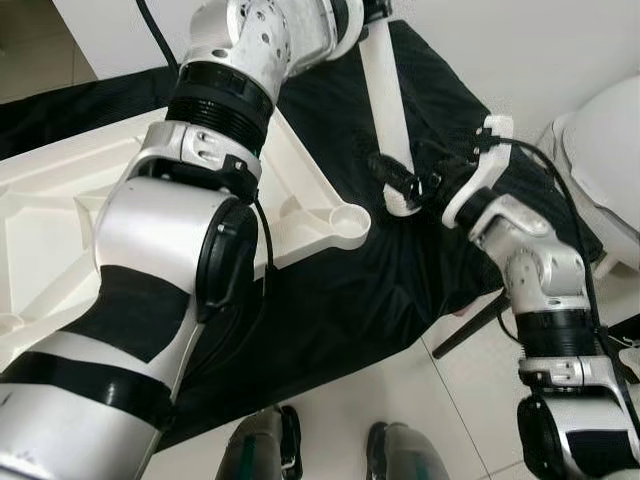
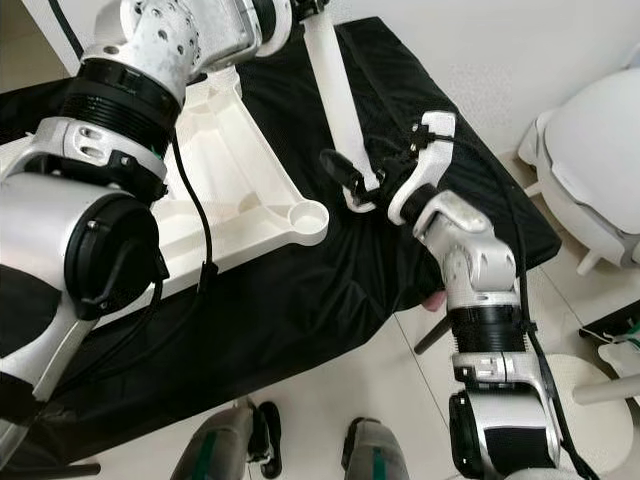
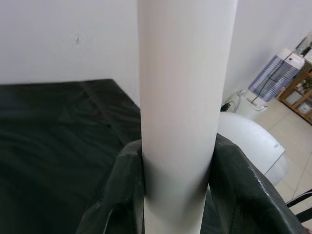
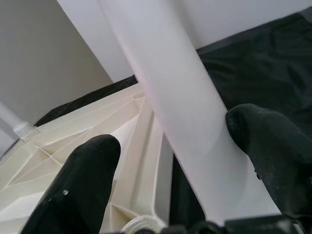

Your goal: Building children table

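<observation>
A white tubular table leg [image 1: 385, 90] slants over the black cloth [image 1: 330, 300]. My left gripper [image 3: 178, 146] is shut on its upper part, with a finger [image 3: 243, 180] pressed against each side. My right gripper [image 1: 400, 190] is at the leg's lower end [image 2: 360, 195], open. Its fingers straddle the leg [image 4: 180, 112]: one fingertip [image 4: 253, 126] touches it and the other [image 4: 92, 161] stands apart. The white tabletop [image 1: 60, 200] lies upside down on the cloth. Its round corner socket [image 1: 350, 218] is just left of the leg's lower end.
A rounded white object [image 2: 600, 150] stands on the tiled floor to the right. A dark support bar [image 1: 470, 325] pokes out under the cloth's right edge. My feet [image 1: 270, 450] are at the near edge of the cloth. A white wall runs behind.
</observation>
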You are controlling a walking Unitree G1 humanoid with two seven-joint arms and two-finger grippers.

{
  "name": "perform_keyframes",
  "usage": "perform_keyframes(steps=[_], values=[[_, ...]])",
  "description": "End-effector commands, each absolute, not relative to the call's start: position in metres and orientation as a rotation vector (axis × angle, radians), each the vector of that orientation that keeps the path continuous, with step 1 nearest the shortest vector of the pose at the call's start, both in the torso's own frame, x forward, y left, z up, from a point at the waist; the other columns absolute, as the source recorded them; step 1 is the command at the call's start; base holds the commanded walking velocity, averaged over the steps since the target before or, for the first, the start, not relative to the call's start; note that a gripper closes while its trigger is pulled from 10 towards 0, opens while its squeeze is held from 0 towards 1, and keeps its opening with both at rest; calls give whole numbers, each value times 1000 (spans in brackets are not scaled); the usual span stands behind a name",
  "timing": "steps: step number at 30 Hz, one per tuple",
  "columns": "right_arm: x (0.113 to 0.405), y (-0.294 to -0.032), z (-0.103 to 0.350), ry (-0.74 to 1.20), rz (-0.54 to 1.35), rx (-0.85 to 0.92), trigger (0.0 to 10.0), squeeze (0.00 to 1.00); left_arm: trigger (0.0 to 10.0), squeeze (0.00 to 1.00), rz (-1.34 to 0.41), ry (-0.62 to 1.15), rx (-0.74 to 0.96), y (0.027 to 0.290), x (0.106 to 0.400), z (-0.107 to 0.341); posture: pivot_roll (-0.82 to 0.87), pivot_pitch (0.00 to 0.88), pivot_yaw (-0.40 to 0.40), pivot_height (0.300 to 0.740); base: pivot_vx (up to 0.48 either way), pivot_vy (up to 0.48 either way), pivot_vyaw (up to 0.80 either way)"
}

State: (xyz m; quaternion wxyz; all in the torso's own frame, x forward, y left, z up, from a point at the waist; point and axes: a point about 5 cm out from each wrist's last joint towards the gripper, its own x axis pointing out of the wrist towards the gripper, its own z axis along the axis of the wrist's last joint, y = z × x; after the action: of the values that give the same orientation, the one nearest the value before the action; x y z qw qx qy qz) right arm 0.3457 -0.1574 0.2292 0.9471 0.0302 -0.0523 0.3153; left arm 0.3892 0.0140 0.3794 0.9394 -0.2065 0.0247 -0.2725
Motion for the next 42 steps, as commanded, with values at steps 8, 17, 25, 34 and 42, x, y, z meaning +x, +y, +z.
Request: perform_keyframes(steps=[8, 17, 25, 34, 42], values=[[352, -163, 246, -146, 634, -28, 10000, 0, 10000, 0, -938, -88, -336, 3, 377, 380, -53, 59, 33, 740, 0, 0, 0], [364, -168, 246, -27, 626, -178, 10000, 0, 10000, 0, -991, -164, -277, -4, 365, 391, -54, 72, 23, 740, 0, 0, 0], [376, -166, 251, 33, 668, -259, 10000, 0, 10000, 0, -1052, -195, -266, -14, 351, 399, -53, 76, 16, 740, 0, 0, 0], [388, -158, 257, -2, 660, -327, 10000, 0, 10000, 0, -1111, -182, -268, -23, 342, 396, -49, 78, 18, 740, 0, 0, 0], [395, -151, 260, -10, 686, -372, 9725, 0, 10000, 0, -1143, -178, -264, -32, 333, 394, -45, 78, 20, 740, 0, 0, 0]])
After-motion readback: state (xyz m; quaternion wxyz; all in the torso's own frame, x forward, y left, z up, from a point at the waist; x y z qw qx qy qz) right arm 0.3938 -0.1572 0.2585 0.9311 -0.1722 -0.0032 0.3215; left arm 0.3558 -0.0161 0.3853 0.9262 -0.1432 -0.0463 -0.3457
